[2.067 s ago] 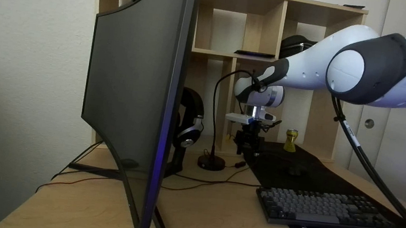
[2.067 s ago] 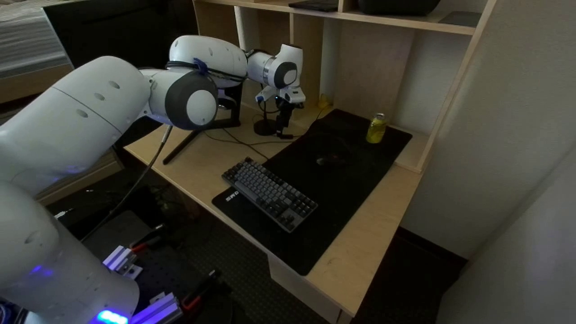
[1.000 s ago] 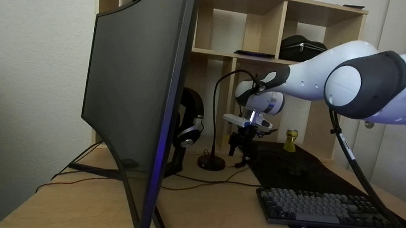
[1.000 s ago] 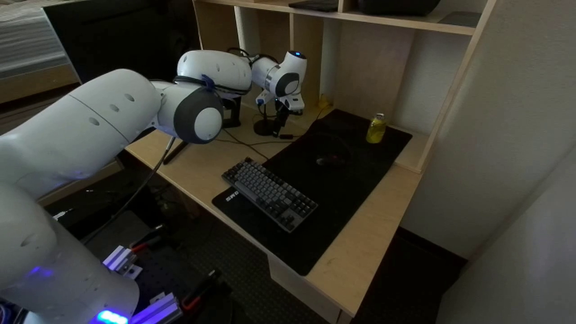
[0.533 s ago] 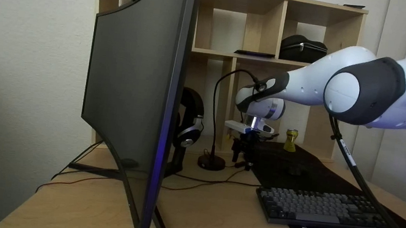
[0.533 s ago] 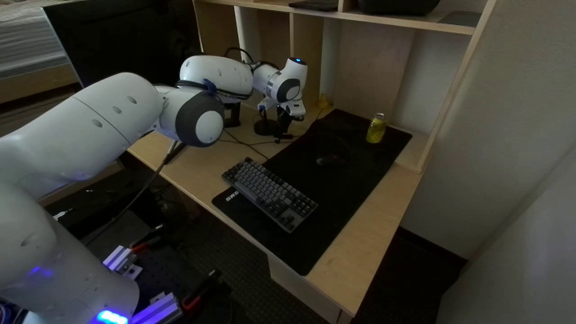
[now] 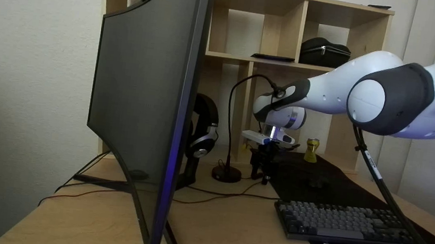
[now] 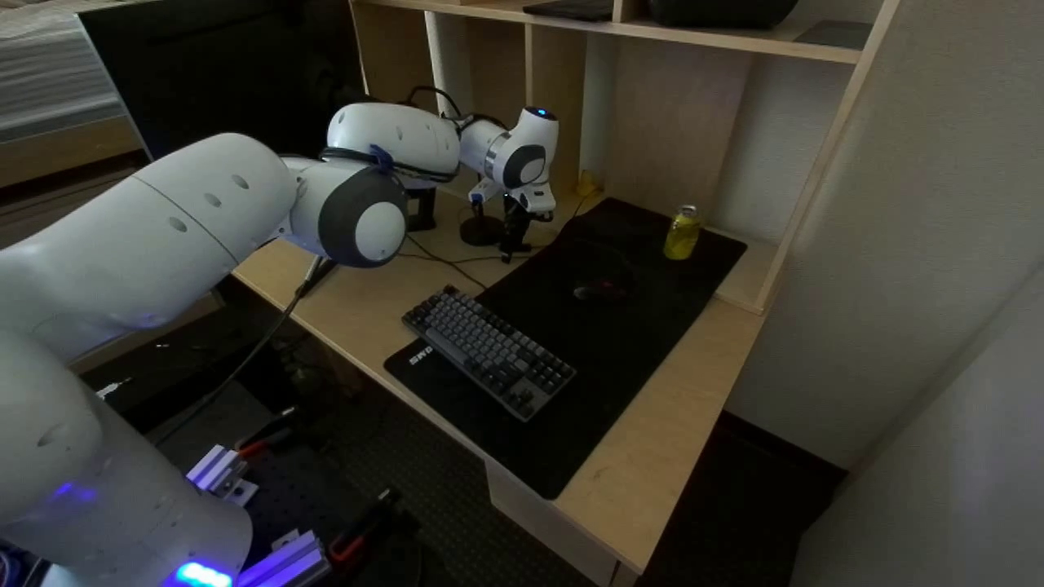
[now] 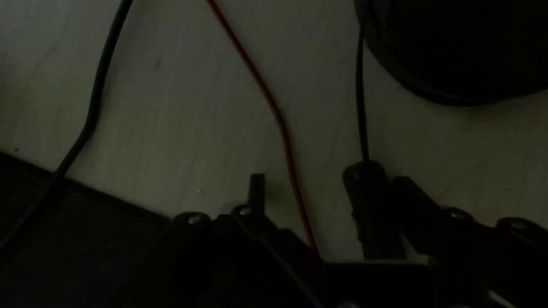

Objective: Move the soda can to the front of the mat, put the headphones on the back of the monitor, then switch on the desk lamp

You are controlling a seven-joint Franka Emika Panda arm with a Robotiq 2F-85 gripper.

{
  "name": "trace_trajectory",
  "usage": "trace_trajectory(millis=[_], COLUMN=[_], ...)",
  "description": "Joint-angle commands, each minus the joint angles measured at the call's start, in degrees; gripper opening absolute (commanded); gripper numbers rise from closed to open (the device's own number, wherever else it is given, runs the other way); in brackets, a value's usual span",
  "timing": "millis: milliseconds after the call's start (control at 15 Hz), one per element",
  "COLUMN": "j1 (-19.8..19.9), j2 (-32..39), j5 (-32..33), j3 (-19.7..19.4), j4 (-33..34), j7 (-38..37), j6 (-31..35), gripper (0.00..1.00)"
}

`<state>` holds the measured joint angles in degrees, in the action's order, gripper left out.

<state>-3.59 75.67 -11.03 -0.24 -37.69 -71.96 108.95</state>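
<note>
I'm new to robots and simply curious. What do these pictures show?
The white machine is a robot arm ending in a black two-fingered gripper. Two pictures come from cameras outside it; the dark close-up comes from its wrist. On the desk stand a curved monitor, partly hiding some headphones, and a gooseneck lamp. A soda can stands on the black mat, a keyboard mostly on it. Nothing seems held: the gripper is open, with a cord box, probably the lamp's switch, showing between its fingers.
</note>
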Motion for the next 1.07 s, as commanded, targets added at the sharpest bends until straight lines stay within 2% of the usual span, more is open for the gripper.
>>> trace_trajectory(millis=[0,400,467,533,733,800,867,1000], j1=[-0.2,-0.1,0.0,0.0,0.0,0.4,0.6,1.5], j2=[0.9,0.9,0.9,1.0,0.9,0.6,0.3,-0.9], j5=[0.6,0.9,0.9,1.0,0.8,0.4,0.0,-0.7], j3=[-0.6,-0.7,-0.7,-0.8,-0.7,-0.2,0.0,0.2], j4=[1.3,1.6,1.6,1.6,1.6,1.4,1.2,0.8], j7=[0.0,0.1,0.1,0.2,-0.2,0.3,0.1,-0.6], j6=[0.9,1.3,1.3,1.4,1.6,0.8,0.9,0.5], gripper=[0.46,0.03,0.00,0.04,0.05,0.44,0.45,0.56])
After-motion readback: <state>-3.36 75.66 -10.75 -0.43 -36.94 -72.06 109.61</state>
